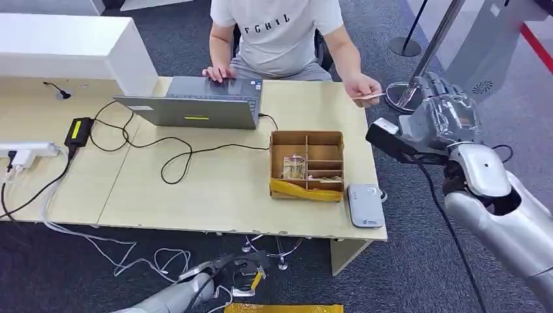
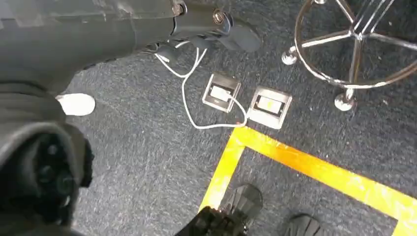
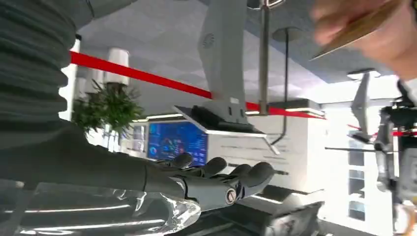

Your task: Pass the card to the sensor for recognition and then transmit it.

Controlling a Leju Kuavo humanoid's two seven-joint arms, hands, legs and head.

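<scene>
Card in person's hand, near right hand

An office reception or exhibition lobby: a person sits at a pale wooden surface with a laptop on grey carpet. Nearby stand a red barrier belt on posts, a blue display screen and a potted plant.
</scene>
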